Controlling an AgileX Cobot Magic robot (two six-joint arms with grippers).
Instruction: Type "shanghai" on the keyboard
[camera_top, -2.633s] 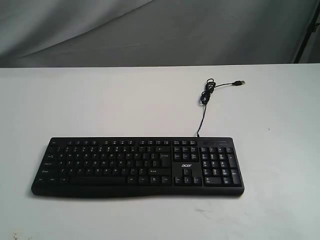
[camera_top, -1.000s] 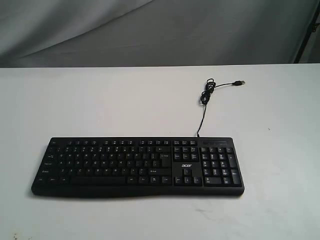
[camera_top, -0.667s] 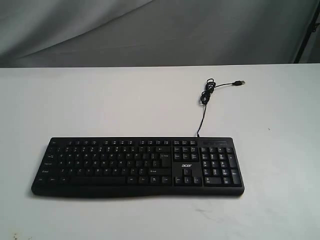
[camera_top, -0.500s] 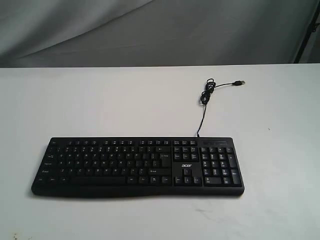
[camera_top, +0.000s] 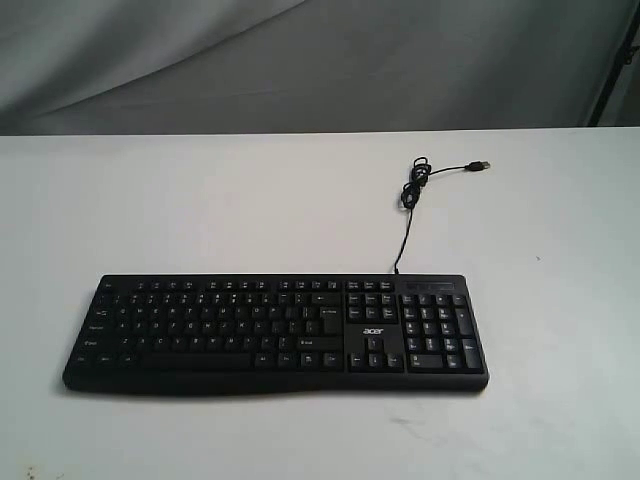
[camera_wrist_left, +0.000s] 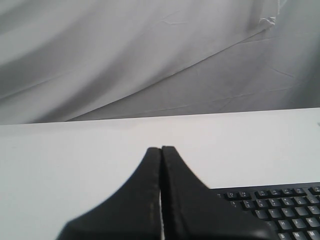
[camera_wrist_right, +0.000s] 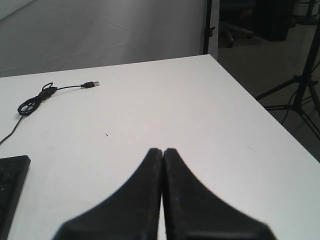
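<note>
The black keyboard (camera_top: 275, 333) lies flat near the front of the white table (camera_top: 200, 200), number pad to the right, "acer" logo above the arrow keys. Its thin cable (camera_top: 412, 190) runs back to a loose coil and a USB plug (camera_top: 481, 165). Neither arm shows in the exterior view. In the left wrist view my left gripper (camera_wrist_left: 161, 149) is shut and empty, above the table, with some of the keyboard (camera_wrist_left: 280, 210) beside it. My right gripper (camera_wrist_right: 163, 150) is shut too, over bare table, a corner of the keyboard (camera_wrist_right: 11, 190) off to one side.
A grey cloth backdrop (camera_top: 300, 60) hangs behind the table. The right wrist view shows the table's far corner (camera_wrist_right: 212, 56), a dark stand pole (camera_wrist_right: 206, 25) and tripod legs (camera_wrist_right: 295, 95) on the floor beyond the edge. The coiled cable (camera_wrist_right: 32, 102) lies on the table.
</note>
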